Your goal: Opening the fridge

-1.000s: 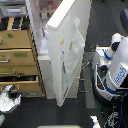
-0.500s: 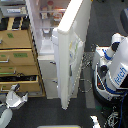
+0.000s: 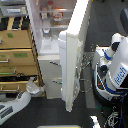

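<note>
The tall white fridge (image 3: 50,65) stands in the middle of the exterior view. Its upper door (image 3: 76,60) stands wide open, swung out toward the camera and seen almost edge-on. Lit shelves with food (image 3: 52,12) show inside. The lower drawers (image 3: 50,80) under the open compartment look shut. A white arm (image 3: 12,107) reaches in from the bottom left. Its gripper (image 3: 31,89) is low, beside the fridge's lower left corner and apart from the door. It is too small and blurred to tell whether it is open or shut.
A wooden drawer cabinet (image 3: 15,55) stands on the exterior view's left of the fridge, with lower drawers pulled out a little. A white robot body (image 3: 117,70) with cables stands on the exterior view's right of the door. The floor is dark.
The fridge door has swung further open toward the exterior view's right. The white arm at the bottom left has reached further in, its gripper moving toward the fridge.
</note>
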Controlling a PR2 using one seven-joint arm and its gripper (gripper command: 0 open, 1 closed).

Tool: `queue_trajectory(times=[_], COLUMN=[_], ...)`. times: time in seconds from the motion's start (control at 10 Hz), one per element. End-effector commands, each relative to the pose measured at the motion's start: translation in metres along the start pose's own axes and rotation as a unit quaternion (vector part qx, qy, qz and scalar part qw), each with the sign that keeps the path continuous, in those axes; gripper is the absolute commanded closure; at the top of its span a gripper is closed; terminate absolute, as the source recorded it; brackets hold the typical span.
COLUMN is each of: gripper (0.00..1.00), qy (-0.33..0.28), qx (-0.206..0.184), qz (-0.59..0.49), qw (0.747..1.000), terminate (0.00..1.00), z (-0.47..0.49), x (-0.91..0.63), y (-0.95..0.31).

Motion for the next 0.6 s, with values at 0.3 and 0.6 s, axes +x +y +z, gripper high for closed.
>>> queue_trajectory(times=[0.3,0.6], gripper=[0.0,0.0], qy=[-0.08,-0.097], qx=[0.11,0.118], qz=[-0.338,-0.409], qw=[0.931,0.9], terminate=[0.0,0.0], z=[0.317,0.335], x=[0.226,0.107], y=[-0.99,-1.043])
